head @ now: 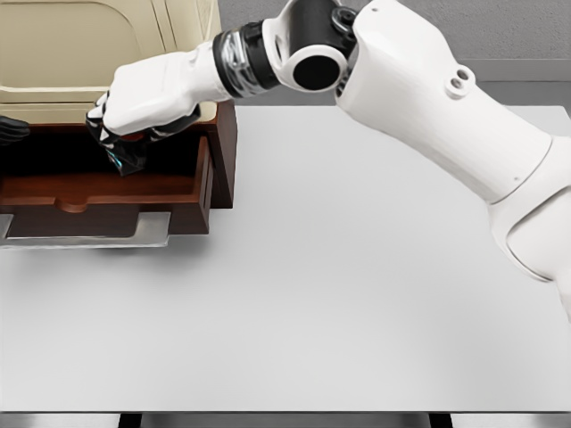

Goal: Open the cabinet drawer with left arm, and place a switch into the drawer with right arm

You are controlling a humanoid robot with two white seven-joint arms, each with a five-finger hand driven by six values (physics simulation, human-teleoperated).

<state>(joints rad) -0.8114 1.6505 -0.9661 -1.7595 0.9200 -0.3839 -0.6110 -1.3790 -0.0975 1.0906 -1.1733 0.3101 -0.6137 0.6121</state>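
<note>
One arm dominates the head view: the right arm reaches from the right edge across the white desk [357,294] to the cabinet [98,45] at the upper left. Its right hand [134,111] hangs over the open drawer [107,189], fingers curled down and clamped on the switch [123,159], a small dark block with a teal glint, held just inside the drawer's cavity above its floor. The drawer stands pulled out, its metal handle [89,234] toward the robot. At the left edge a dark fingertip of the left hand [12,129] shows by the drawer; whether it grips anything cannot be told.
</note>
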